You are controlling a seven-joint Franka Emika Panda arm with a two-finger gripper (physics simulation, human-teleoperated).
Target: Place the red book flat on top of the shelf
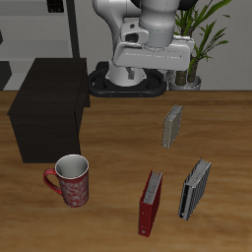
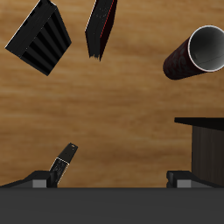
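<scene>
The red book (image 1: 150,204) stands upright on its edge near the table's front edge, between a mug and a grey book. It also shows in the wrist view (image 2: 101,28), with dark cover and red trim. The shelf (image 1: 49,94) is a dark boxy cabinet with a flat bare top; one of its corners shows in the wrist view (image 2: 206,144). My gripper (image 1: 150,65) hangs high above the table's back, far from the red book. In the wrist view the gripper (image 2: 109,179) is open and empty, with its fingertips (image 2: 39,180) wide apart.
A red patterned mug (image 1: 71,180) (image 2: 194,52) stands in front of the shelf. One grey book (image 1: 195,187) (image 2: 42,37) stands beside the red book. Another grey book (image 1: 172,126) (image 2: 63,163) stands farther back. A potted plant (image 1: 202,49) stands at the back.
</scene>
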